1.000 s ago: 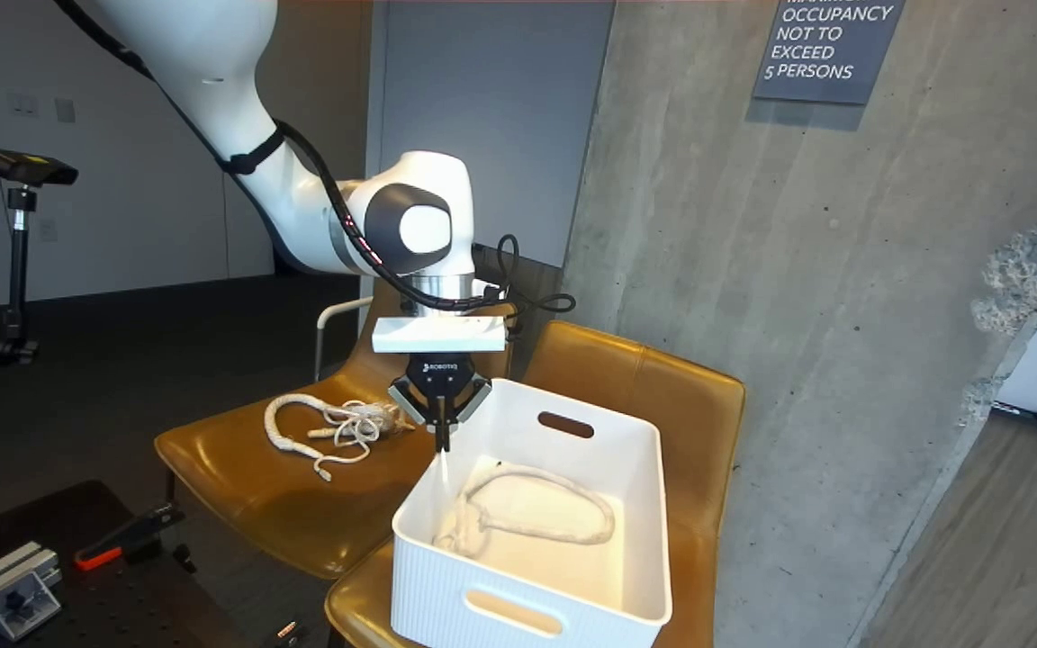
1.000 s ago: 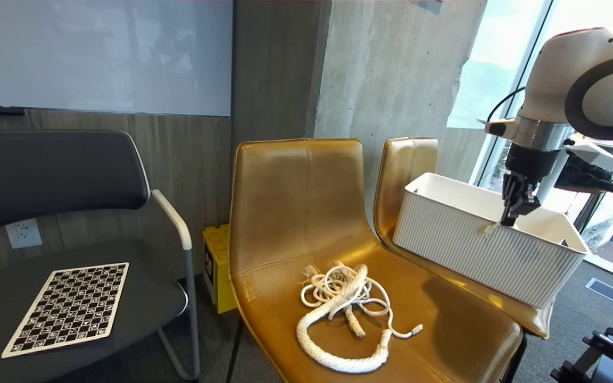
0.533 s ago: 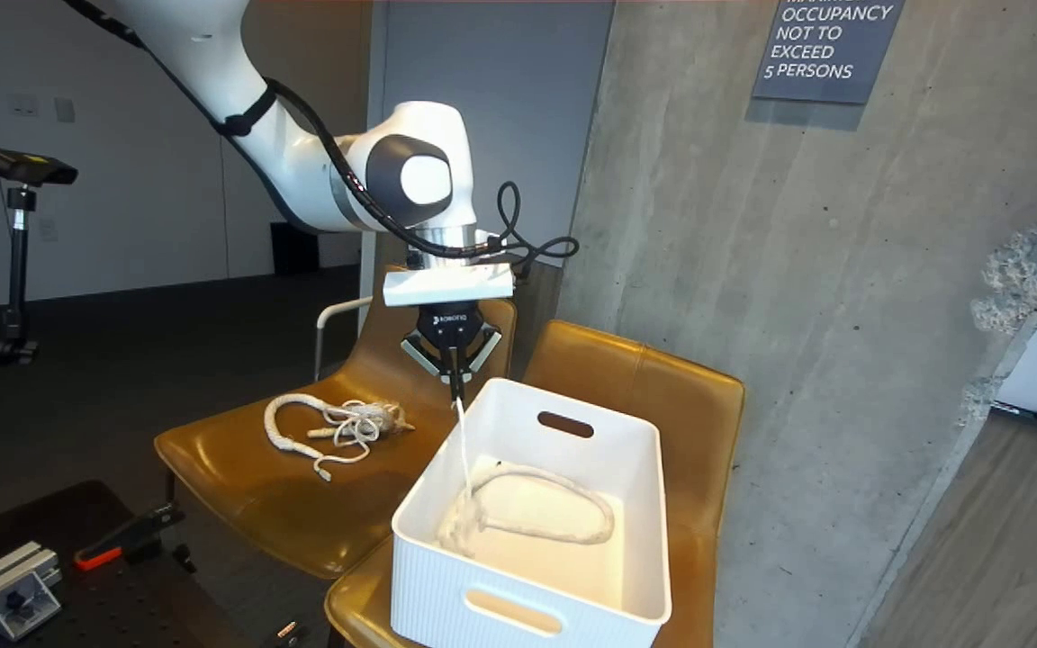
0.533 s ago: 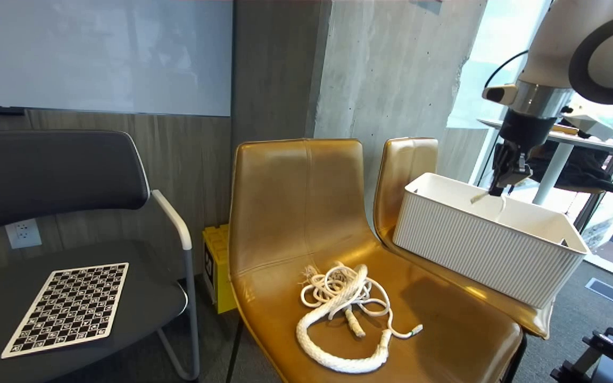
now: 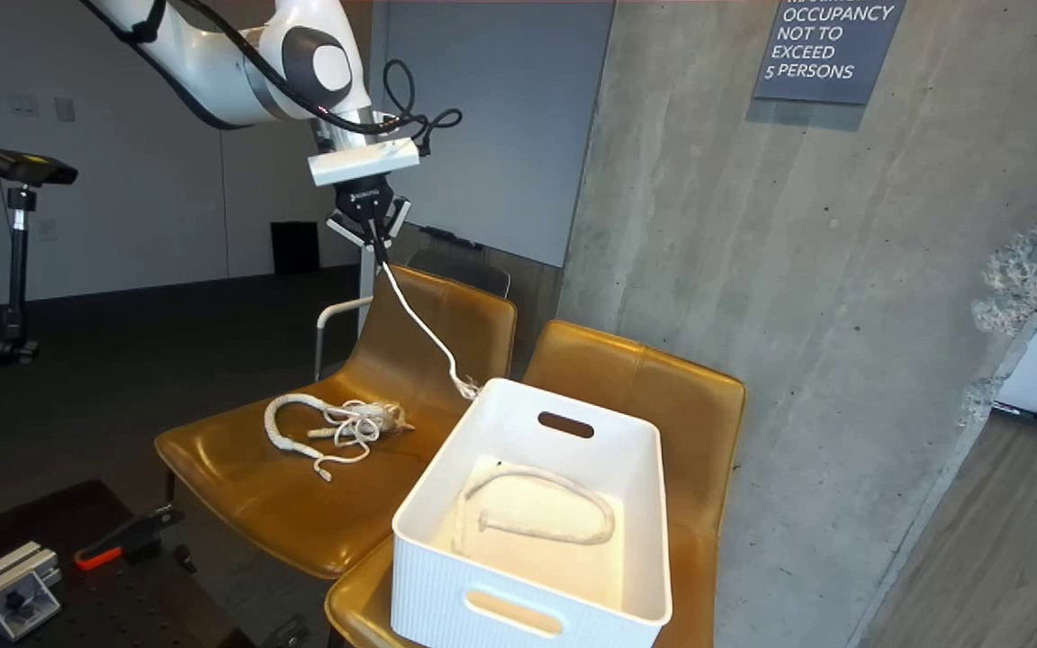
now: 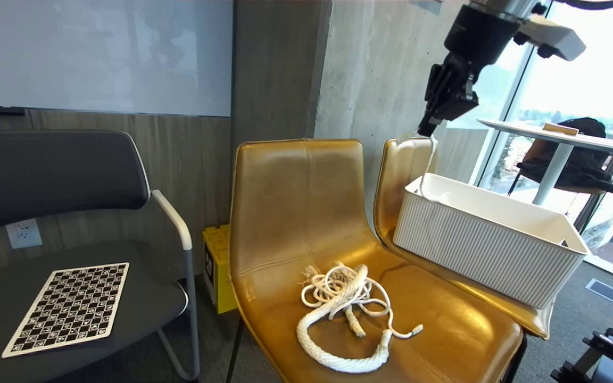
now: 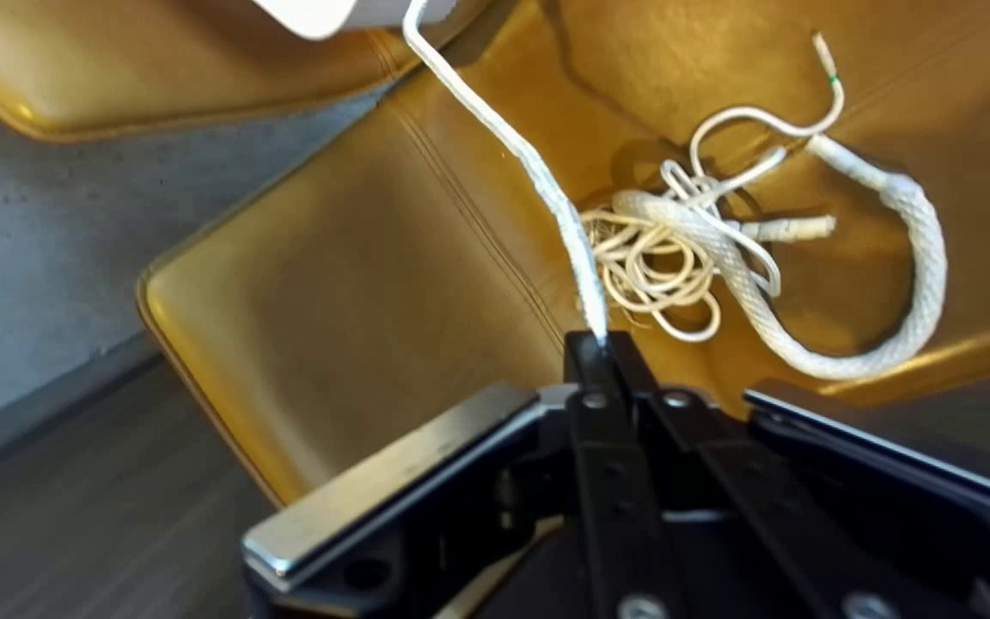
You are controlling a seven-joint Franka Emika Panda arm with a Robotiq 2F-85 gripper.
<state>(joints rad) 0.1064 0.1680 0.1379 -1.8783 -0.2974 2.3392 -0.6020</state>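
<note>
My gripper [image 5: 381,256] is shut on a thin white rope [image 5: 417,317] and holds it in the air above the brown chairs. The gripper also shows in an exterior view [image 6: 427,127] and in the wrist view [image 7: 601,340]. The held rope [image 7: 519,148] runs down to a corner of the white ribbed box [image 5: 527,605], where a frayed part touches or hangs by the rim. A thicker rope loop [image 5: 563,536] lies on the box floor. A tangled white rope bundle [image 6: 345,298] with a thick curved piece lies on the brown chair seat [image 6: 439,324], apart from the gripper.
The box stands tilted on a second brown chair [image 5: 686,371] beside a concrete wall [image 5: 825,252]. A dark chair [image 6: 141,298] holds a checkered board [image 6: 67,308]. A yellow case [image 6: 221,268] stands on the floor. A camera on a stand [image 5: 25,168] is at the side.
The gripper has risen from the box and moved toward the chair with the rope bundle, pulling the thin rope up out of the box. The box and the bundle have not moved.
</note>
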